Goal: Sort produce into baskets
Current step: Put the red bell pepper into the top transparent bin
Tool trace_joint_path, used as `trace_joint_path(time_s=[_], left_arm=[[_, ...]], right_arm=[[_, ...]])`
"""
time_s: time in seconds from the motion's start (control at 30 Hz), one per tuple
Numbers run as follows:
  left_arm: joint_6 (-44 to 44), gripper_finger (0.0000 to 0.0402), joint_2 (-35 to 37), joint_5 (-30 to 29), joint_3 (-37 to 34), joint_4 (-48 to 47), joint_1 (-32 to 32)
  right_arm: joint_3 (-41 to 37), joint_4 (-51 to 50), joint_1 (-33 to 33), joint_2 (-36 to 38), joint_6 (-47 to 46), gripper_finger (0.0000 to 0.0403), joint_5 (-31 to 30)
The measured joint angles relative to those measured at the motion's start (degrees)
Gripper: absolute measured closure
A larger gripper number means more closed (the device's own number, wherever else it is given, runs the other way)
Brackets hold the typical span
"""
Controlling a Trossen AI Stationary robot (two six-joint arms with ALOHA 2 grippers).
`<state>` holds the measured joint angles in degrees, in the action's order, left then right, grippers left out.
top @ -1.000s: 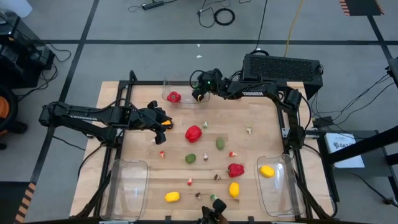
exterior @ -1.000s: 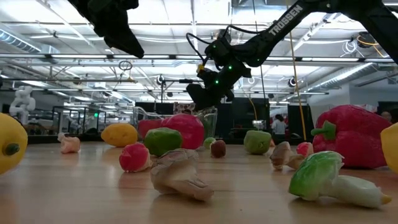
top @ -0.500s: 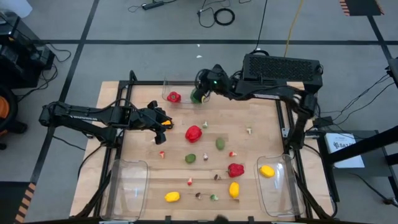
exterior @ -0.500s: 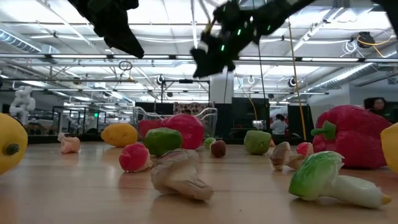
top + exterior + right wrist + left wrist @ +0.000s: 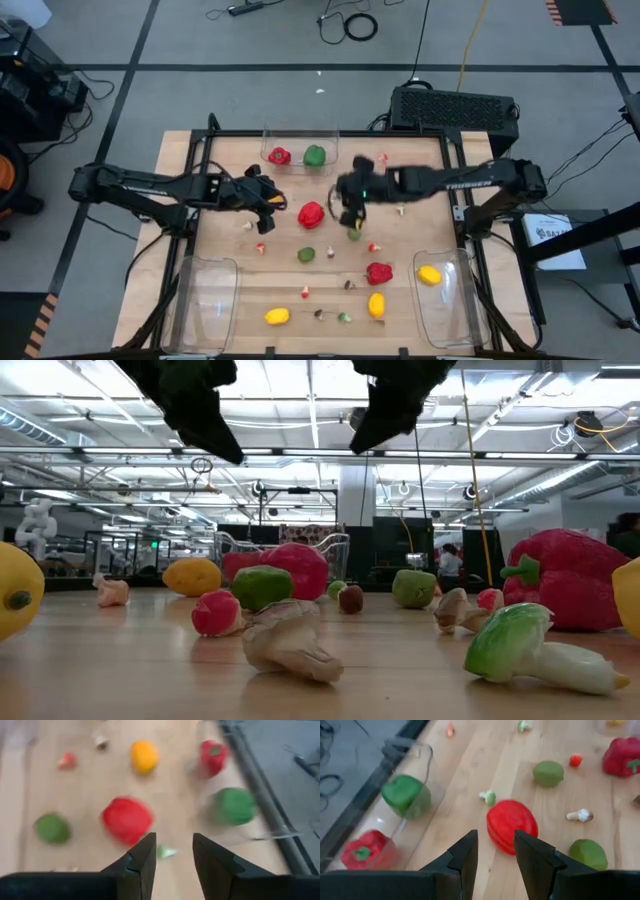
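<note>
**Right gripper empty and back over the table centre; green pepper now in the far basket**

High view: right gripper (image 5: 350,205) has swung away from the far basket (image 5: 268,133) and hangs over mid-table, just beside the red pepper (image 5: 311,213) and above a green lime (image 5: 354,232). A second ago it was at the basket rim carrying something green. That green pepper (image 5: 315,155) now lies in the basket beside a small red pepper (image 5: 280,155). Left gripper (image 5: 268,198) waits on the other side of the red pepper, unchanged.

Low view: both arms show only as dark shapes at the top edge; produce on the table looks undisturbed.

Left wrist view: the left fingers (image 5: 465,854) stand apart with nothing between them; the red pepper (image 5: 511,825) is just ahead, the basket (image 5: 415,755) with both peppers off to one side.

Right wrist view: blurred. The right fingers (image 5: 145,854) are parted and carry nothing; the red pepper (image 5: 127,819) lies ahead.

Judgement: one drop completed. Most produce remains loose; the near-left basket (image 5: 206,300) looks empty and the near-right one (image 5: 448,312) holds a lemon (image 5: 429,274).
</note>
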<state>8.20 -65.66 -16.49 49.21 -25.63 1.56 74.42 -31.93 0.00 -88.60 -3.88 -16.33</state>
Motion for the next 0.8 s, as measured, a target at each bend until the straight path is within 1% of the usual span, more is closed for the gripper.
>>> trace_joint_path(time_s=[0.13, 0.23, 0.3, 0.43, 0.57, 0.7, 0.8], left_arm=[[0.5, 0.0267, -4.2, 0.0, 0.0, 1.4, 0.0], [1.9, 0.0267, -7.0, 0.0, 0.0, 2.9, 0.0], [3.3, 0.0267, -8.8, -0.1, 0.0, 3.7, 0.0], [4.2, 0.0267, -12.0, 0.0, 0.0, 3.8, 0.4], [12.2, 0.0267, -15.1, 0.0, 0.0, 4.4, 1.3], [19.9, 0.0266, -17.6, 0.1, 0.0, 6.2, 1.2], [23.7, 0.0251, -18.7, 0.5, 0.0, 7.3, 1.3]], right_arm=[[-8.0, 6.6, 3.7, -0.2, -1.0, 0.0282, 0.2], [-14.2, 12.1, 5.2, -0.1, -3.0, 0.0282, 0.0], [-16.6, 13.6, 5.7, -0.2, -2.7, 0.0282, 0.2], [-17.5, 13.5, 5.7, -0.1, -3.5, 0.0282, 0.0], [-17.6, 15.3, 5.6, -0.1, -3.0, 0.0283, -0.2], [-17.6, 14.8, 5.6, -0.1, -2.8, 0.0283, -0.1], [-17.6, 13.8, 5.6, -0.1, -2.8, 0.0283, -0.1]])
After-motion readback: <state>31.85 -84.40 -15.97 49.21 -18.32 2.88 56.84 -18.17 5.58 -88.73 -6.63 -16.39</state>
